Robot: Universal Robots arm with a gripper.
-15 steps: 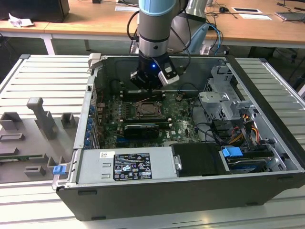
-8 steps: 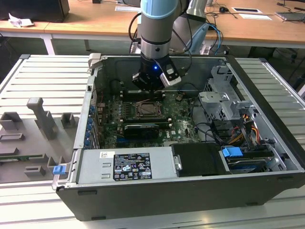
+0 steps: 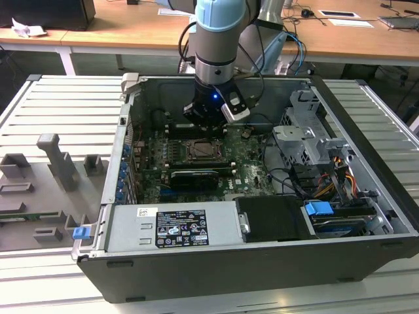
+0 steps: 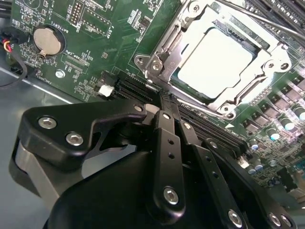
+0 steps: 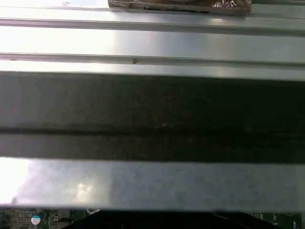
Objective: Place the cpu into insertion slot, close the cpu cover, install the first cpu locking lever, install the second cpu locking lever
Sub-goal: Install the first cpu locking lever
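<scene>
The cpu (image 4: 214, 62) sits flat in the insertion slot (image 4: 164, 45) near the middle of the motherboard (image 4: 95, 43), its pale metal top showing through the window of the cpu cover (image 4: 267, 64), which lies closed over it. In the exterior view I see the same socket (image 3: 205, 150) on the board inside the open computer case (image 3: 366, 131), which lies on its side on a ribbed grey work surface (image 3: 59, 104). My gripper (image 4: 164, 102) hangs just above the board beside one edge of the socket frame, over a long black slot (image 4: 131, 88); its fingers (image 4: 167, 143) are pressed together with nothing between them. In the exterior view the gripper (image 3: 209, 116) stands over the board's far edge, just behind the socket. A round coin battery (image 4: 47, 39) sits on the board well apart from the socket.
</scene>
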